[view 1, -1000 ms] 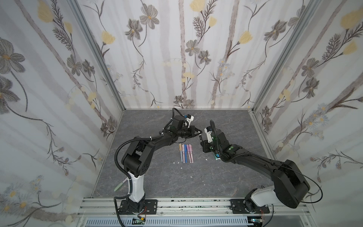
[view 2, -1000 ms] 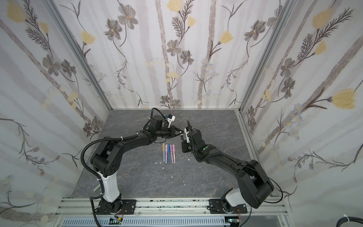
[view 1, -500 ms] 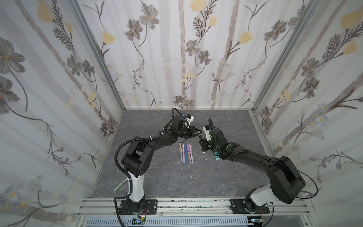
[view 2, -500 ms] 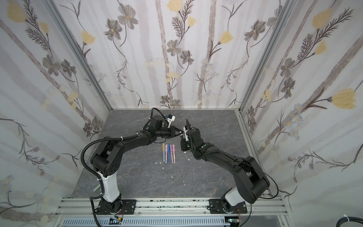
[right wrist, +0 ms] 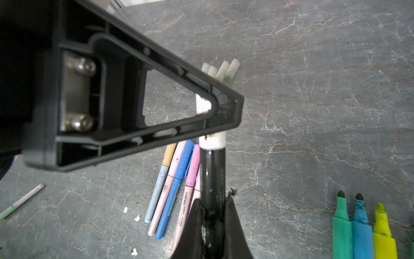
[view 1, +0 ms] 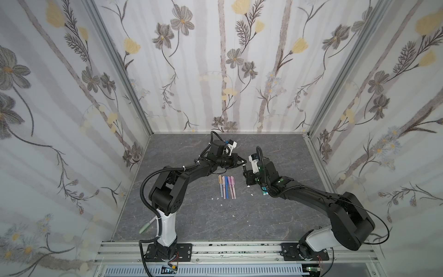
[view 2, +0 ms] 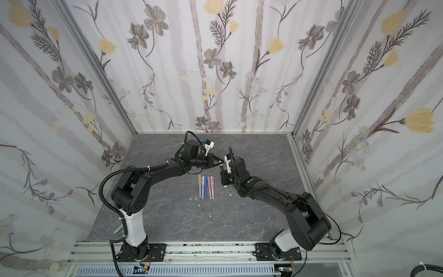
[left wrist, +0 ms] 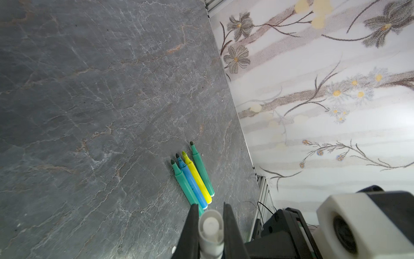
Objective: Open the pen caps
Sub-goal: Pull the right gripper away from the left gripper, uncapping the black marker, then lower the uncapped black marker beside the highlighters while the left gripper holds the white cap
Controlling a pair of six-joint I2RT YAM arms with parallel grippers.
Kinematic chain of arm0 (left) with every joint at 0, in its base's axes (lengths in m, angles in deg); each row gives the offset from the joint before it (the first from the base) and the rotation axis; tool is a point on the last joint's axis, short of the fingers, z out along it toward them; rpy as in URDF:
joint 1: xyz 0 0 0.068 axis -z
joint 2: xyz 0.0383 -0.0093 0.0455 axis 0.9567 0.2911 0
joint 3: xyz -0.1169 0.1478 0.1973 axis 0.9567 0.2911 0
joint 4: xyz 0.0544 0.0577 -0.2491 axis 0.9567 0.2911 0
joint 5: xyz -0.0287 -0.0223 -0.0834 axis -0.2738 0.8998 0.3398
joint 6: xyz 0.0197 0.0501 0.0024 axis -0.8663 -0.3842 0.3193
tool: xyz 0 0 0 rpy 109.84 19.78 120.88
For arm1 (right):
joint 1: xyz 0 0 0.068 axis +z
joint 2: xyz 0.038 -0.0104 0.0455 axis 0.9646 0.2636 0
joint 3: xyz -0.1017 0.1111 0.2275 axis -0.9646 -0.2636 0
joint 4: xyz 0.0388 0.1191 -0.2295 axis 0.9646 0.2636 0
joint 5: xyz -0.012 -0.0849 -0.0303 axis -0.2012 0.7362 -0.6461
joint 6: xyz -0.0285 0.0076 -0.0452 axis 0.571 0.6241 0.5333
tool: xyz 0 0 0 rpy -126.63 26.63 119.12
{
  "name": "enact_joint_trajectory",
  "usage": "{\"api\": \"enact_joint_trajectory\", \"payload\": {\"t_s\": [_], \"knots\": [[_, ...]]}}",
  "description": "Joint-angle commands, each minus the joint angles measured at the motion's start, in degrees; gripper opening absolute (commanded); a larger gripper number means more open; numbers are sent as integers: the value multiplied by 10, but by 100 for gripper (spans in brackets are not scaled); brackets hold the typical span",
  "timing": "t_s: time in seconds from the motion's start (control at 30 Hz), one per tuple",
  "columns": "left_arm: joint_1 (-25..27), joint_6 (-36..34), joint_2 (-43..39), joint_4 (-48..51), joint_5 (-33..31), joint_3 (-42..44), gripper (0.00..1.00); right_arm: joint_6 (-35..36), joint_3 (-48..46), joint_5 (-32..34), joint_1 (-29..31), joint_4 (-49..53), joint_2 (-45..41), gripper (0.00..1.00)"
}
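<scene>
Pen cap [left wrist: 210, 226] still in left claw [left wrist: 210, 205], black pen [right wrist: 211, 172] in right claw [right wrist: 212, 199]

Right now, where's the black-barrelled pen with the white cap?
The black-and-white pen hangs mid-air: right gripper grips its barrel, left gripper its white cap, right of the thin pastel pens' far ends in a top view.

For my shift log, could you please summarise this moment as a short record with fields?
left end effector: shut on white plastic cap
right end effector: shut on black pen barrel
cap status: seated on the barrel's end
uncapped: four thick green, blue and yellow markers
capped: row of thin pastel pens
loose: four translucent plastic caps, lying together
</scene>
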Motion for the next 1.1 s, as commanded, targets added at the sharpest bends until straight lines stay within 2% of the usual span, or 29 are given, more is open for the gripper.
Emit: {"api": "enact_joint_trajectory", "payload": {"t_s": [0.0, 0.23, 0.43, 0.53, 0.87, 1.07], "knots": [[-17, -8, -2, -25, -39, -32, 0, 5, -14, -28, 14, 40, -11, 0], [-37, -22, 14, 2, -39, -74, 0, -8, -31, -12, 43, 44, -20, 0], [-54, -19, 17, -6, -40, -77, 0, -29, -70, -3, 49, 36, -34, 0], [-65, -31, 11, 8, -45, -73, 0, -37, -72, 31, 49, 55, -32, 0], [-145, -77, -52, 54, -75, 20, 0, -38, -14, 142, 24, 152, 38, 0], [-165, -88, -71, 55, -79, 61, 0, -29, 22, 189, 16, 176, 87, 0]]}}
